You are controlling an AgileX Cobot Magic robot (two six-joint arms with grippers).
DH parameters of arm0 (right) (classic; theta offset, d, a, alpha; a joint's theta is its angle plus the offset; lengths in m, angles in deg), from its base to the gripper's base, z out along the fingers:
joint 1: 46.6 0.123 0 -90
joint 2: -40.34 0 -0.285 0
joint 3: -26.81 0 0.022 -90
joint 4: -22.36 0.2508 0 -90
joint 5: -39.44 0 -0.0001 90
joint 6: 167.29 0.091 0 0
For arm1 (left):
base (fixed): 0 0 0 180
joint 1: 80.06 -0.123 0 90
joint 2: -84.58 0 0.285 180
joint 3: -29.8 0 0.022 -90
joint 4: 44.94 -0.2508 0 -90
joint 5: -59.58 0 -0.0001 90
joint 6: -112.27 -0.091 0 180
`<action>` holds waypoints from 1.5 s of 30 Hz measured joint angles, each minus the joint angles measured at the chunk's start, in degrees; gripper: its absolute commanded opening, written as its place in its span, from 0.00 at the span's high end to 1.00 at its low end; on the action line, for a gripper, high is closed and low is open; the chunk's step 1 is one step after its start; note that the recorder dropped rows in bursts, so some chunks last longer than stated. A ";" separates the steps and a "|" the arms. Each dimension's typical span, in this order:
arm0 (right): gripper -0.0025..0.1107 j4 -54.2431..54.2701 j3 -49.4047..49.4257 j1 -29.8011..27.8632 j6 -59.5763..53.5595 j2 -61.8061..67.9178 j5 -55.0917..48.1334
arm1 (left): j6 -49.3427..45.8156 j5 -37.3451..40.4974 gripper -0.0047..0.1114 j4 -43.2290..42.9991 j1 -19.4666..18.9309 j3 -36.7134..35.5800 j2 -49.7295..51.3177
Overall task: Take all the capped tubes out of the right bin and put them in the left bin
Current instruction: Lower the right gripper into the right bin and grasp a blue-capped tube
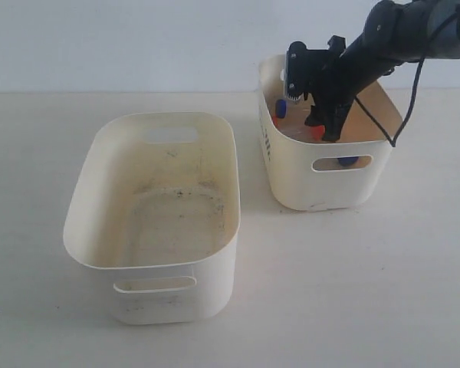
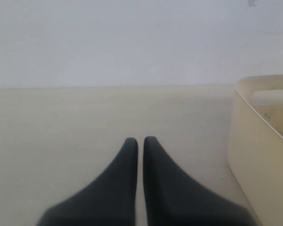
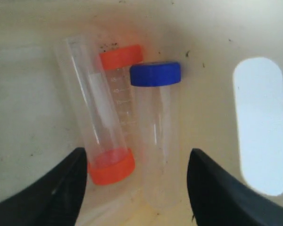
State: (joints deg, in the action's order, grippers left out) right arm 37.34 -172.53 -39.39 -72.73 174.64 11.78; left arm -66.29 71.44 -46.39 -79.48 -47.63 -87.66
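Now right claw (image 3: 137,157) is hanging partly open, gripping nothing, inside the right bin (image 1: 287,180) over one blue-capped tube (image 3: 158,141) and two orange-capped tubes (image 3: 89,108) lying on its floor. Left claw (image 2: 140,141) is sitting closed, empty, near the left bin (image 2: 254,155).

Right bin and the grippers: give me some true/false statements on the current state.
1. The right gripper is open inside the right bin. True.
2. The left bin holds a tube. False: no tube is in it.
3. The left gripper is shut on a tube. False: it is shut and holds nothing.
4. The blue-capped tube lies next to an orange-capped tube. True.
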 measured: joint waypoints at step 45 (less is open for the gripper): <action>0.98 0.00 -0.12 1.40 -0.58 6.11 12.81 | 0.00 0.00 0.92 0.00 0.00 0.00 0.00</action>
State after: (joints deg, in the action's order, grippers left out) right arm 37.34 -172.65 -37.98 -73.31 180.75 24.59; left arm -66.29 71.44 -46.39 -79.48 -47.63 -87.66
